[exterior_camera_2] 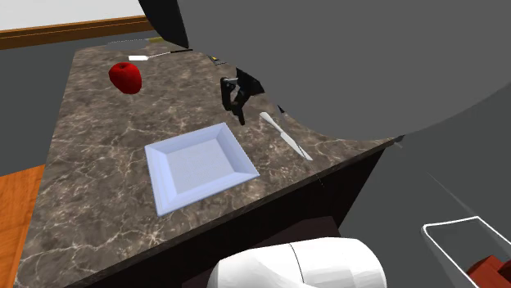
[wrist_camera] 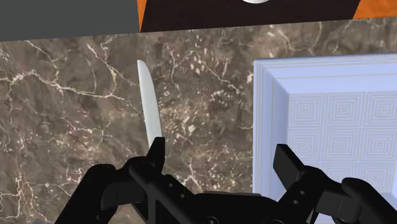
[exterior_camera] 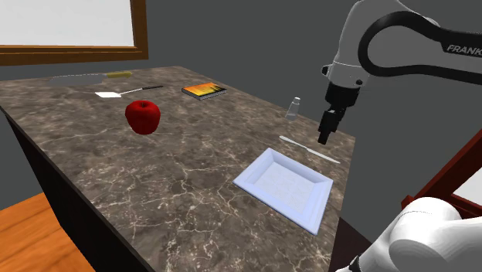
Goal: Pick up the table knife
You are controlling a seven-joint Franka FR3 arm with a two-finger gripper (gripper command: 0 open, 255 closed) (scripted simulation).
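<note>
One end of the table knife (wrist_camera: 147, 105) lies hidden behind a finger of the tool (wrist_camera: 219, 151) in the wrist view; the white plate (wrist_camera: 262, 127) is cut off at the edge.

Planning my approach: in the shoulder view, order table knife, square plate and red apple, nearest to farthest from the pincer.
1. Table knife, just under the pincer.
2. Square plate, beside the knife.
3. Red apple, far toward the shoulder view's left.

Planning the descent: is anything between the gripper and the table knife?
Nothing visible does. The open gripper hangs above the table knife, lying on the tabletop by one finger; the plate sits apart, alongside.
</note>
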